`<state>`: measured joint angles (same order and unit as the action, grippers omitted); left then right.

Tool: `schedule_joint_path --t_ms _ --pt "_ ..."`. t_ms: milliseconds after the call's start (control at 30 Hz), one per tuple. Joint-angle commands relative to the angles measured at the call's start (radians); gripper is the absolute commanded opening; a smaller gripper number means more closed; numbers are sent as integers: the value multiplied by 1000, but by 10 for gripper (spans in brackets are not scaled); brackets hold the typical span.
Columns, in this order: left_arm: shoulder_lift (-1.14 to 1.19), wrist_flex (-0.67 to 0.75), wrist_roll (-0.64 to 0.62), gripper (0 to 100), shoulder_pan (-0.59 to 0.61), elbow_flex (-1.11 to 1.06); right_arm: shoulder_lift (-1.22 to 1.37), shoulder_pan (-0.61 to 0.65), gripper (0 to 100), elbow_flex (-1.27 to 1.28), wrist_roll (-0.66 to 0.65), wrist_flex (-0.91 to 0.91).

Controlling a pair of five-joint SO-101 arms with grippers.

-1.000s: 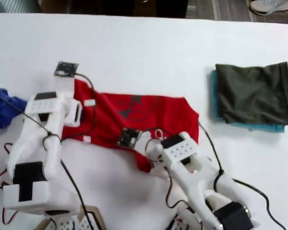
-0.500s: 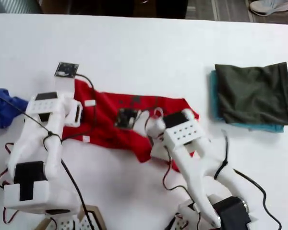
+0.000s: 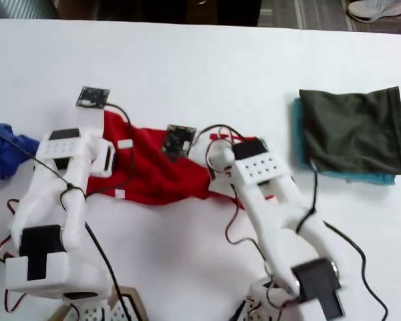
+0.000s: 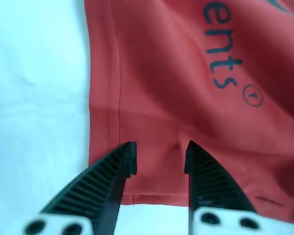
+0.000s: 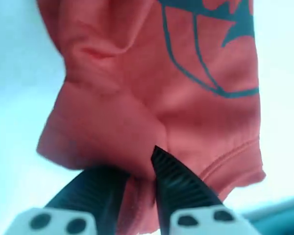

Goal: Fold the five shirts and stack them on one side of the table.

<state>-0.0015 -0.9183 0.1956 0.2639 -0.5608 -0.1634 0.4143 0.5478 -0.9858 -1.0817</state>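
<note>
the red shirt [image 3: 154, 175] lies left of centre in the high view, long axis left to right, with the left gripper [image 4: 159, 157] spread over its left hem and the right gripper [image 5: 139, 169] pinching its right end, the arm nearer the folded stack [image 3: 354, 130] at the frame's right.

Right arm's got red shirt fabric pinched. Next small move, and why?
Likely lower the pinched fold onto the shirt's far edge and release. The right gripper is shut on bunched fabric of the red shirt; the left gripper is open over the hem at its other end.
</note>
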Motion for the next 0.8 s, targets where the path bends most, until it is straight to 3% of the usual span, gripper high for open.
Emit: schedule_joint_path --t_ms 0,200,533,767 --pt "-41 11 -3 184 -9 4 96 -7 28 -129 43 27" --pt "-41 11 -3 184 -9 4 246 -48 117 -350 109 25" --pt "-41 8 -3 184 -9 4 335 -102 119 -531 114 -64" --pt "-41 8 -3 184 -9 4 245 -171 108 -655 210 -188"
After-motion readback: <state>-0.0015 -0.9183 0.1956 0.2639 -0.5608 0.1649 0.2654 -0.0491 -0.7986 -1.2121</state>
